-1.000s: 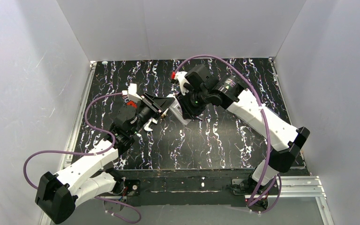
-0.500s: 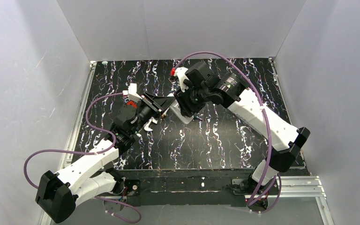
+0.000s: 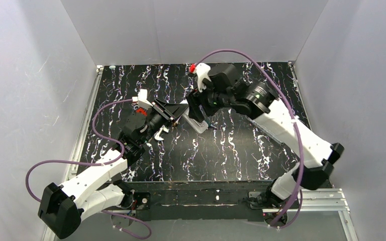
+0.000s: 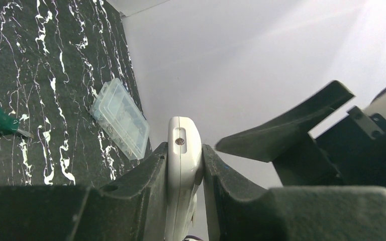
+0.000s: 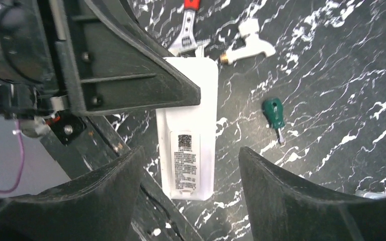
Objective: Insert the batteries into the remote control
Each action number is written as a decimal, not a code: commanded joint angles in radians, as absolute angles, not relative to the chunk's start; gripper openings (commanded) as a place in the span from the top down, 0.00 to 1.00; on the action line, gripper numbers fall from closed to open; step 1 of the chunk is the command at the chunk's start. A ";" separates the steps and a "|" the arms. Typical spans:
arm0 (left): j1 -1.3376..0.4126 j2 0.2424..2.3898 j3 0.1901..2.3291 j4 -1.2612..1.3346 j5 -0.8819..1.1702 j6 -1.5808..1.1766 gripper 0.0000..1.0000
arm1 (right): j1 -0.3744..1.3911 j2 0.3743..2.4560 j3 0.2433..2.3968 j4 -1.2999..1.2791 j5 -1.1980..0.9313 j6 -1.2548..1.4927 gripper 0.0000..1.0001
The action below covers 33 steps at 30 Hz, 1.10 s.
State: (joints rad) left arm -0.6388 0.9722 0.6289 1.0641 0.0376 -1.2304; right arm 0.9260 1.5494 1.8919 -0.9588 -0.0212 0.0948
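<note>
1. Left wrist view: my left gripper (image 4: 185, 155) is clamped on the remote control (image 4: 182, 133). I see the remote edge-on between the two pads, and its narrow end, with a small round hole in it, pokes out past them.
2. My right gripper (image 5: 190, 153) hangs over the remote with its jaws spread wide and nothing between them. In its own view the remote sits framed between the two fingers but beyond them, touching neither.
3. The face turned toward my right wrist camera is plain white with a printed label. My left gripper's finger covers the upper part of that face, so I cannot tell whether the battery bay is open or filled.
4. I find the batteries in no view: not in either gripper, not in the visible part of the remote, not on the mat (image 3: 231, 150).
5. Farther out, a green-handled screwdriver (image 5: 273, 113) lies on the mat near the remote. A red-handled tool (image 5: 188, 20) and a small white part (image 5: 246, 42) lie past the remote's far end. A clear compartment box (image 4: 120, 118) sits near the wall (image 4: 231, 60).
6. As I judge it, the remote is secured and presented, and that is all I can confirm. What is left is to find the batteries, seat them in the bay and probably close it.
</note>
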 commanded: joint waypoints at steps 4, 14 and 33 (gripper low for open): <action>-0.643 0.946 0.647 1.161 0.031 -1.226 1.00 | 0.912 1.321 1.673 -0.633 0.088 0.206 0.21; -0.641 0.957 0.653 1.193 0.050 -1.239 1.00 | 0.752 1.152 1.334 -0.474 -0.077 0.529 0.21; -0.641 0.954 0.655 1.190 0.059 -1.243 1.00 | 0.733 1.108 1.225 -0.419 -0.192 0.562 0.21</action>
State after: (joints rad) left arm -0.6388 0.9726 0.6289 1.0863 0.0429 -1.2415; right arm 0.7387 1.1156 1.2297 -0.4664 -0.1619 0.5518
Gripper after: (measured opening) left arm 0.253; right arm 0.795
